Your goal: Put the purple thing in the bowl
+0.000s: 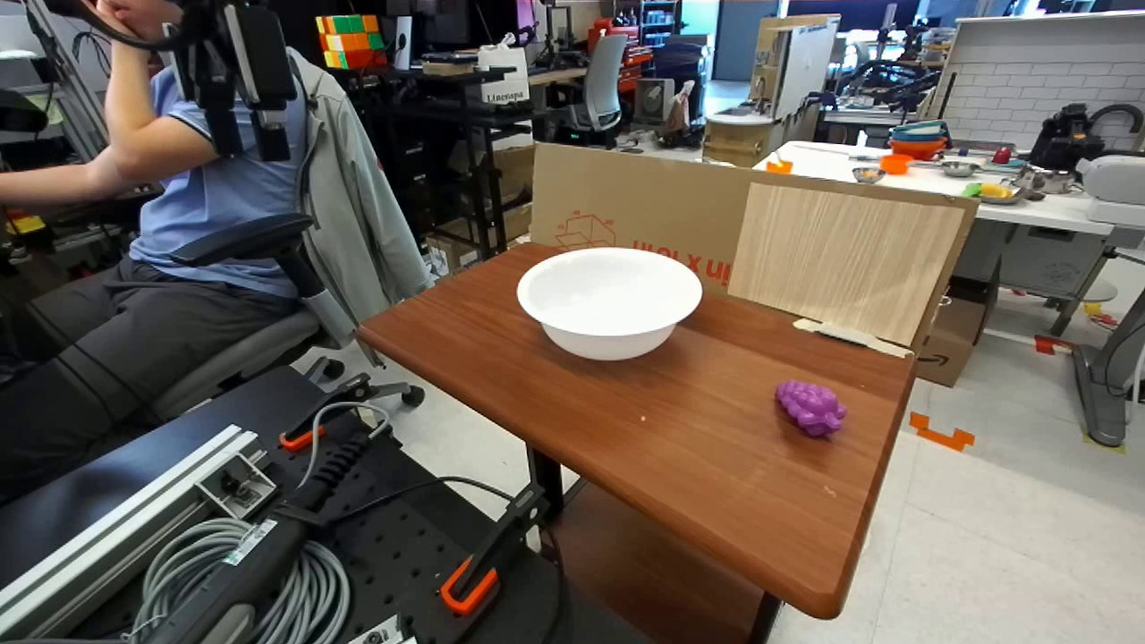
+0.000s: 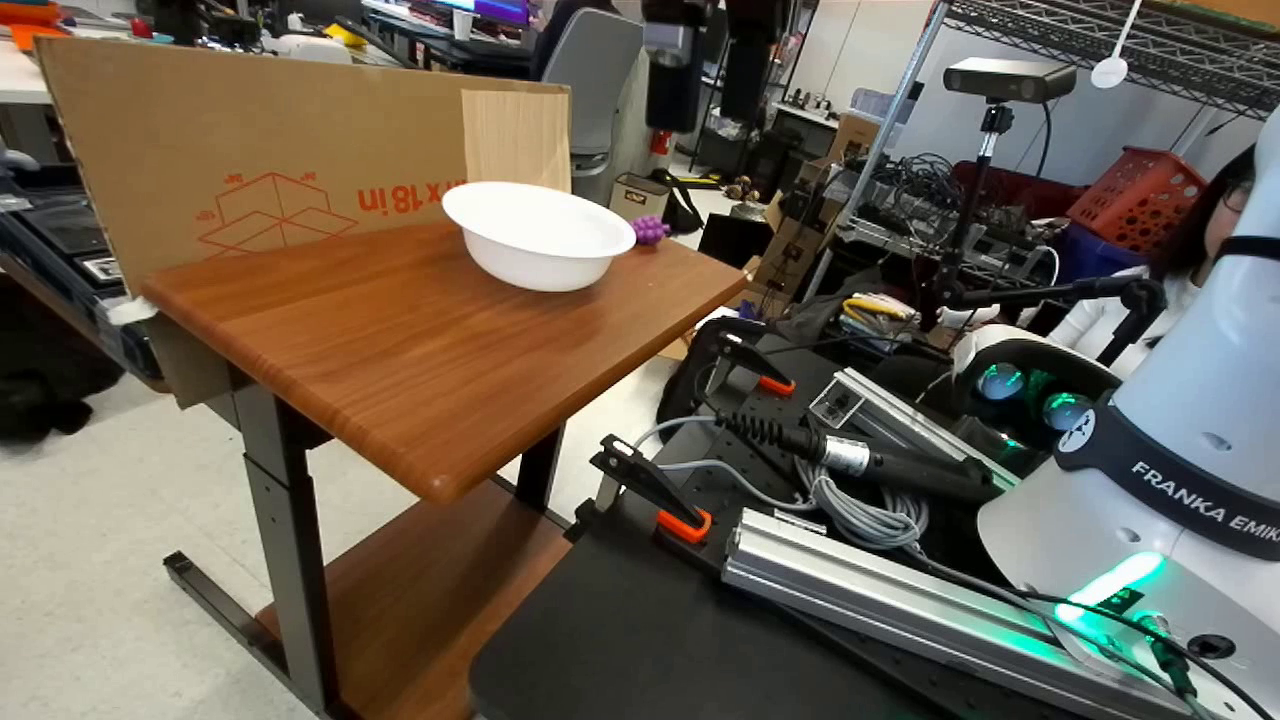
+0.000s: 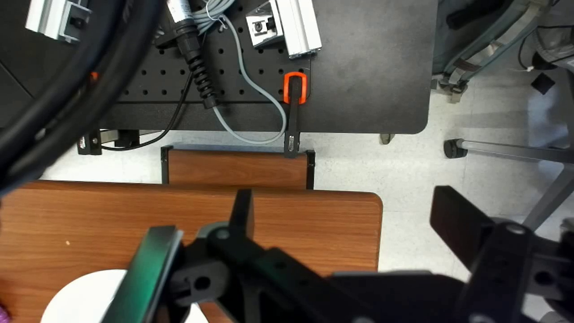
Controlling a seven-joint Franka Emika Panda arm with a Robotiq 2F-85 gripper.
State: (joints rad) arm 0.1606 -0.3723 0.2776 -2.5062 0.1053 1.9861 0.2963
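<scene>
The wooden table [image 1: 698,447] bears the empty white bowl [image 1: 611,291]! In an exterior view, at the bowl's ten o'clock, the gripper [image 1: 251,154] hangs, jaws spread; at four, on that table, the purple grape cluster [image 1: 811,409]: grasp and drop remain!

Bowl [image 3: 83,297] partly outside wrist view

- Franka Emika Panda arm [image 2: 1180,400]: in an exterior view, its white base [image 2: 1080,520] and lower link [image 2: 1210,290] rise at the right edge, cut off by the frame; a green light strip [image 2: 1110,587] glows on the base.
- Robotiq gripper [image 3: 343,202]: fingers [image 3: 462,226] parted wide in the wrist view.
- In both exterior views it hangs at the top edge, fingers pointing down.
</scene>
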